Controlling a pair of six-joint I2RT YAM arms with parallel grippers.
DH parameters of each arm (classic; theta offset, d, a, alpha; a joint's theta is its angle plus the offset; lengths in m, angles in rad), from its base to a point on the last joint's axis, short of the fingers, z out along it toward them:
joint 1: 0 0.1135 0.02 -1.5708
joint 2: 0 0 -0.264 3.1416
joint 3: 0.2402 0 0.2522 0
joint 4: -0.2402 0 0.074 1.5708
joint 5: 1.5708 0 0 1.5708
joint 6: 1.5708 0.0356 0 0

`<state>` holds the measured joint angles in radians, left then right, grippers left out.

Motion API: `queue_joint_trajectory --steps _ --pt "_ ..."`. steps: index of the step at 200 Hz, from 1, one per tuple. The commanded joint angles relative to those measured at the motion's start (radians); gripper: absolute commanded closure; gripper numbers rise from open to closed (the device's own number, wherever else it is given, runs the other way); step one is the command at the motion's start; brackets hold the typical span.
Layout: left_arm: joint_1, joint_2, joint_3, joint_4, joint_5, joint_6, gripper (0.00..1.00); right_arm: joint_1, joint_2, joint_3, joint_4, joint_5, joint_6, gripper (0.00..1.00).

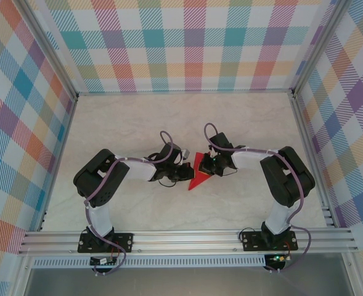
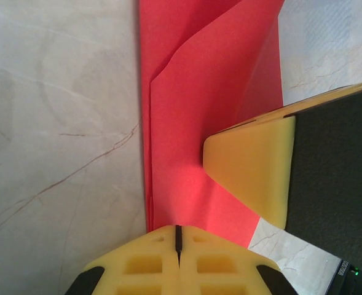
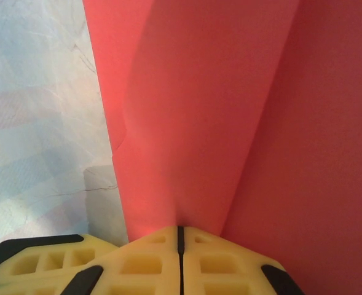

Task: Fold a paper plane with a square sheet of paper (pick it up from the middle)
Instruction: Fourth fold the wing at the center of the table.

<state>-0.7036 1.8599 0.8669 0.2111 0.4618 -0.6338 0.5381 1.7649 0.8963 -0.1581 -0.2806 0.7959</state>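
Note:
The red sheet of paper (image 1: 198,177) sits mid-table between both arms, folded into a layered, pointed shape with its tip toward the near left. My left gripper (image 1: 187,171) meets it from the left. In the left wrist view the yellow jaws (image 2: 177,235) are shut, with the red paper (image 2: 199,92) rising out of their seam, and a finger of the right gripper (image 2: 248,166) presses the paper from the right. My right gripper (image 1: 211,165) is shut (image 3: 181,235) on a fold of the paper (image 3: 199,123). The left gripper's fingers (image 3: 39,264) lie close beside it.
The pale marble tabletop (image 1: 138,123) is bare around the paper. Plaid walls (image 1: 187,43) close the back and both sides. An aluminium rail (image 1: 187,240) runs along the near edge, behind the arm bases.

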Motion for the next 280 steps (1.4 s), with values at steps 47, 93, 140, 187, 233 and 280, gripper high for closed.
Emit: queue_joint_trajectory --steps 47,93,140,187,233,280 --pt "-0.007 0.051 -0.022 -0.127 -0.023 0.028 1.0 0.0 -0.044 -0.006 0.019 0.029 -0.029 0.93" --pt "-0.008 0.054 -0.022 -0.13 -0.022 0.031 1.0 -0.016 0.017 0.005 0.044 0.041 -0.032 0.94" --pt "-0.007 0.051 -0.027 -0.13 -0.02 0.033 1.0 -0.038 0.028 -0.031 0.05 0.076 -0.012 0.94" --pt "-0.008 0.045 -0.036 -0.127 -0.02 0.032 1.0 -0.041 -0.028 -0.012 0.105 0.003 -0.026 0.94" --pt "-0.008 0.047 -0.036 -0.124 -0.02 0.031 1.0 -0.07 0.052 -0.006 0.118 0.006 -0.021 0.94" --pt "-0.008 0.045 -0.035 -0.126 -0.018 0.032 1.0 -0.084 0.044 -0.004 0.058 0.055 -0.038 0.94"
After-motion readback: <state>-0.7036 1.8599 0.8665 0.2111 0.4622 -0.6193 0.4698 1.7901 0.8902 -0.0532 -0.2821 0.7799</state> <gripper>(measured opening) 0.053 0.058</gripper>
